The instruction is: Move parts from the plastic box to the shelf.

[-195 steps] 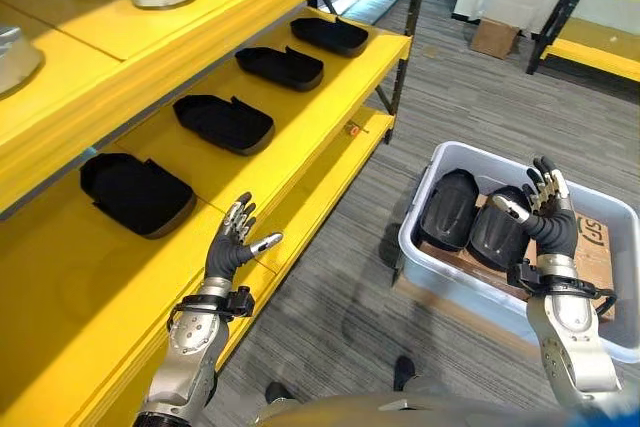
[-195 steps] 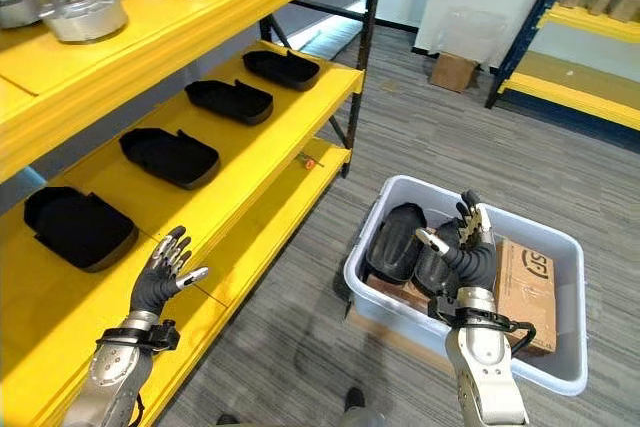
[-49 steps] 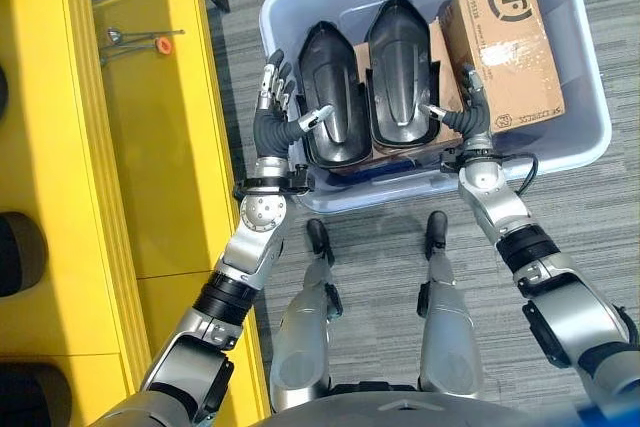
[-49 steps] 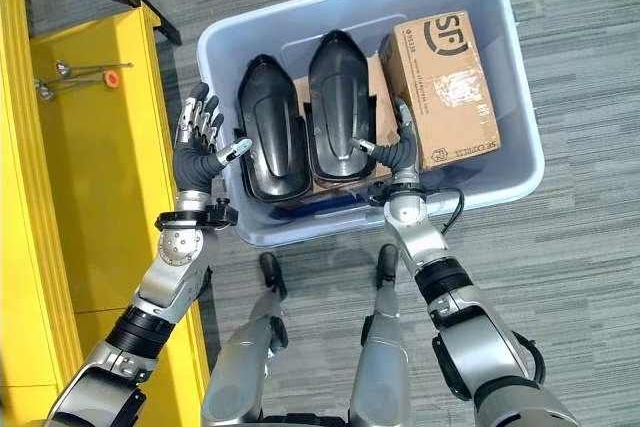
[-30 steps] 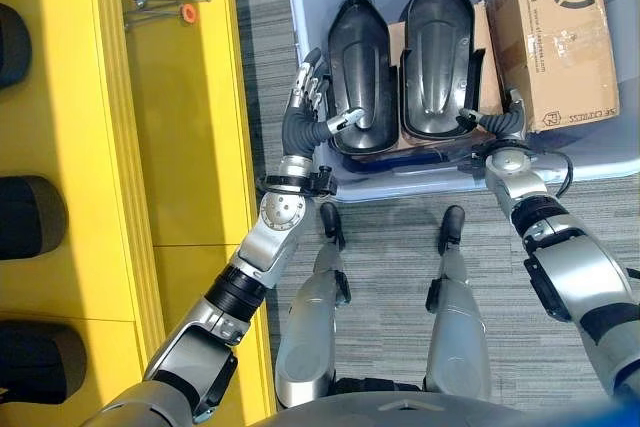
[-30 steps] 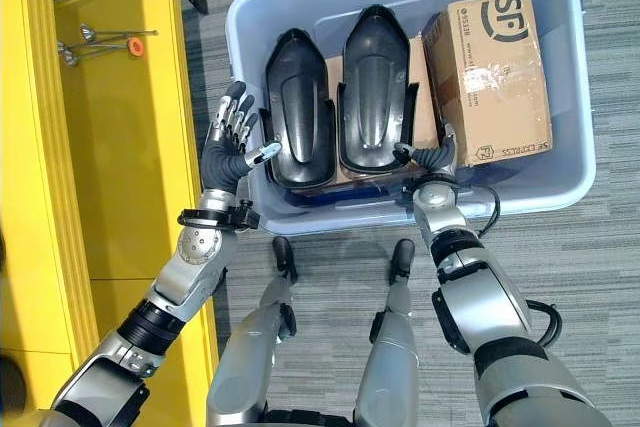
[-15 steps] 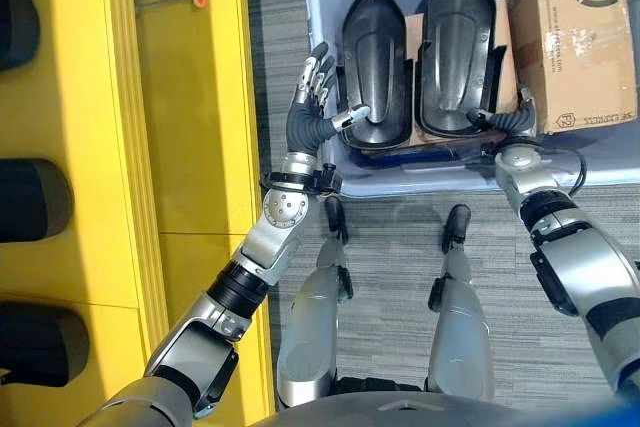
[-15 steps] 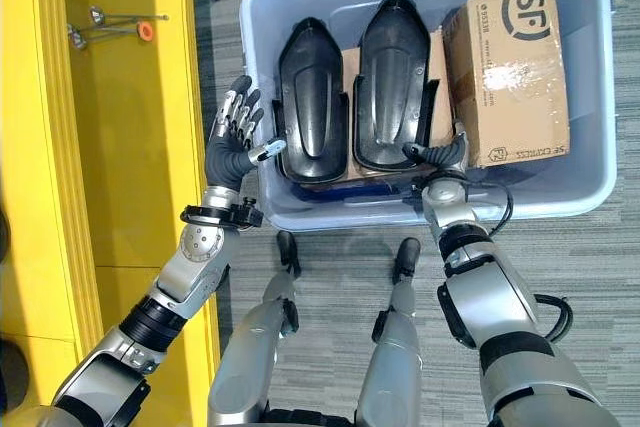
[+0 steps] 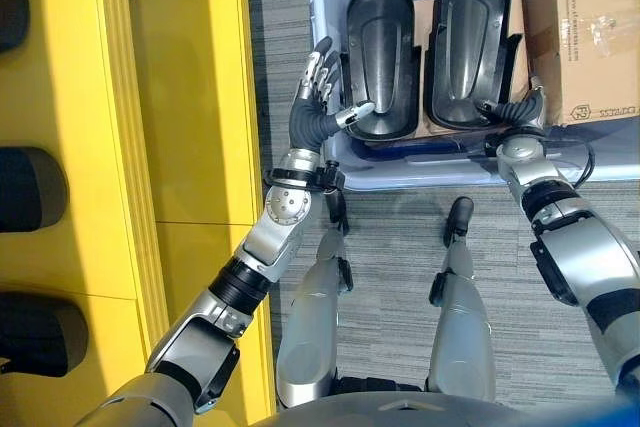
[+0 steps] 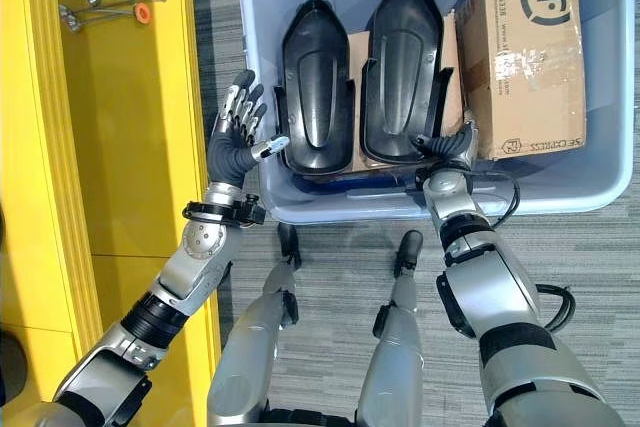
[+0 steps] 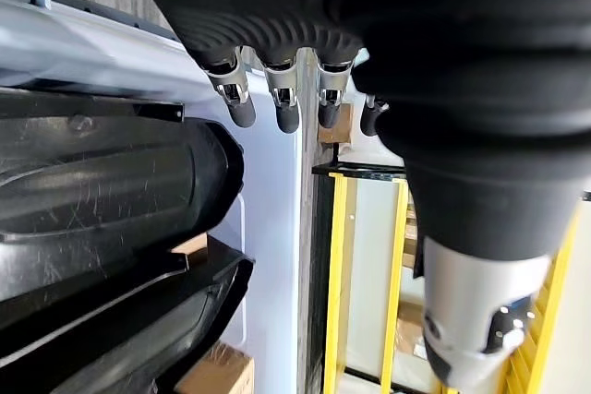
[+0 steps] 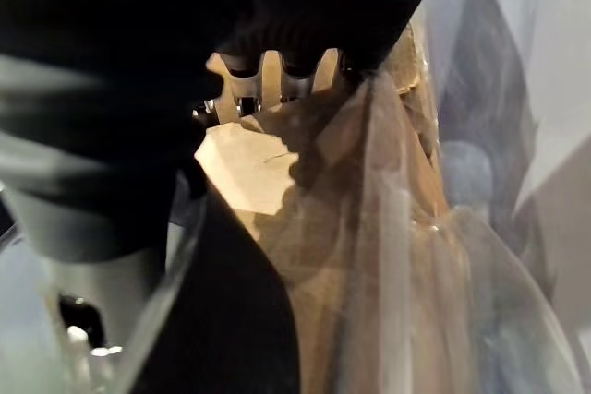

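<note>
A pale blue plastic box [image 10: 560, 202] stands on the floor and holds two black moulded parts side by side, the left part [image 10: 315, 97] and the right part [image 10: 400, 77]. My left hand [image 10: 237, 142] is open at the box's left wall, fingers spread upward, with the thumb reaching over the rim toward the left part's near end. In the left wrist view the straight fingers [image 11: 277, 103] hang beside that part [image 11: 102, 191]. My right hand [image 10: 452, 147] is open inside the box, in the gap between the right part and a cardboard box [image 10: 528, 57].
The yellow shelf [image 9: 180, 97] runs along the left, with black parts [image 9: 25, 187] lying on its deeper level. A small tool with an orange tip [image 10: 110, 12] lies on the shelf's lower board. Grey carpet floor surrounds the plastic box.
The camera has shifted, so the box sits higher in the picture. Both hands keep their places at the parts' near ends; the right hand has sunk slightly deeper beside the cardboard box.
</note>
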You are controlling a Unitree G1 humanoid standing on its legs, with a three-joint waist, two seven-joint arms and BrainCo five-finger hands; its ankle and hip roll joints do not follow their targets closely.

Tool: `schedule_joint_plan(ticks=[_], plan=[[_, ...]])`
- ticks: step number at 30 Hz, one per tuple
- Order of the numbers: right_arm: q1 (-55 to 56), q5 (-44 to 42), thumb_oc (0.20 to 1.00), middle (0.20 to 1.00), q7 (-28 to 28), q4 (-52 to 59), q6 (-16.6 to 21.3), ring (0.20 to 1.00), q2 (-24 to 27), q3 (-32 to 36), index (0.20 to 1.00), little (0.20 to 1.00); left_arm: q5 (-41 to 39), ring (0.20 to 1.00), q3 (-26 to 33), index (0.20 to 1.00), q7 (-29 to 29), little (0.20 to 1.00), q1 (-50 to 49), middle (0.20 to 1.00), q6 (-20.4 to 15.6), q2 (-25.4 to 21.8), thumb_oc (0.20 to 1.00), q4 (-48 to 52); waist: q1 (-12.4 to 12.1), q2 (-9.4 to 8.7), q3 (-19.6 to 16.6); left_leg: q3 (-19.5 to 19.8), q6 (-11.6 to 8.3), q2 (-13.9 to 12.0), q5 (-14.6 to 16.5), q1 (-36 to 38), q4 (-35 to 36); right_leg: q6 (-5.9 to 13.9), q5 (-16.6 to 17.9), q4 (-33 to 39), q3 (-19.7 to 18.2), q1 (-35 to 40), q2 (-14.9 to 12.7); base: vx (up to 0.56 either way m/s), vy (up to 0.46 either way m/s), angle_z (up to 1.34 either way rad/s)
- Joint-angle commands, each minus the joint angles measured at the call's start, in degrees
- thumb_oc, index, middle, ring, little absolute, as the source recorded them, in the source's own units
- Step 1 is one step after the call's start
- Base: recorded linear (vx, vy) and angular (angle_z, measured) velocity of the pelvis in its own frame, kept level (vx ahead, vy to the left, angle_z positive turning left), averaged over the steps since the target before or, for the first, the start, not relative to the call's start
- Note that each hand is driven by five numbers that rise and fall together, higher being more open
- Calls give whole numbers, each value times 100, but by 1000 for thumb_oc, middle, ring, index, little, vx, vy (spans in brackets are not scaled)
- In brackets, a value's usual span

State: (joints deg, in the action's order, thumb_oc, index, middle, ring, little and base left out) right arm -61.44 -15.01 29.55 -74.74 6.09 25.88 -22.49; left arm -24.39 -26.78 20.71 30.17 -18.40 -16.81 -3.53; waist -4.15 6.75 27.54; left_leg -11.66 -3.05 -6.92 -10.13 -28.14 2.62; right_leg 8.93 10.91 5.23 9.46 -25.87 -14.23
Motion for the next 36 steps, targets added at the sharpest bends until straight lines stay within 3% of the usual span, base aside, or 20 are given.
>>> schedule_joint_plan(ticks=[1, 3, 16, 30, 36], plan=[[-580, 438, 624, 624, 114, -151, -117, 624, -22, -449, 624, 624, -42, 1000, -106, 1000, 90, 1000, 213, 1000, -377, -208, 1000, 563, -161, 7, 216, 301, -325, -214, 322, -387, -615, 247, -530, -534, 45, 253, -553, 0, 9, 5], [-584, 508, 200, 200, 143, -154, -139, 200, -29, -473, 200, 200, -43, 1000, -111, 1000, 94, 1000, 221, 1000, -377, -200, 1000, 566, -161, 11, 221, 305, -322, -202, 329, -405, -630, 246, -534, -542, 48, 246, -555, 0, 0, 0], [-320, 436, 200, 200, 242, 236, -83, 200, -293, -310, 200, 200, -82, 1000, -29, 1000, 169, 1000, 117, 1000, -360, -200, 1000, 442, -28, -112, 135, 296, -284, -191, 348, -191, -483, 242, -525, -492, 16, 330, -539, 0, 0, 0], [-131, 142, 200, 200, 279, 931, 128, 200, -165, -136, 200, 200, -172, 1000, 73, 1000, 143, 1000, -15, 1000, -356, -311, 1000, 434, 140, -303, 42, 262, -302, -272, 336, 93, -374, 217, -532, -499, -69, 444, -487, -2, -2, -1], [195, 21, 200, 200, 385, 2192, 359, 200, 29, 115, 200, 200, -108, 1000, 245, 1000, 156, 1000, -124, 1000, -270, -361, 1000, 417, 309, -438, 38, 233, -310, -305, 340, 151, -353, 207, -525, -494, -120, 442, -440, 0, 0, 0]])
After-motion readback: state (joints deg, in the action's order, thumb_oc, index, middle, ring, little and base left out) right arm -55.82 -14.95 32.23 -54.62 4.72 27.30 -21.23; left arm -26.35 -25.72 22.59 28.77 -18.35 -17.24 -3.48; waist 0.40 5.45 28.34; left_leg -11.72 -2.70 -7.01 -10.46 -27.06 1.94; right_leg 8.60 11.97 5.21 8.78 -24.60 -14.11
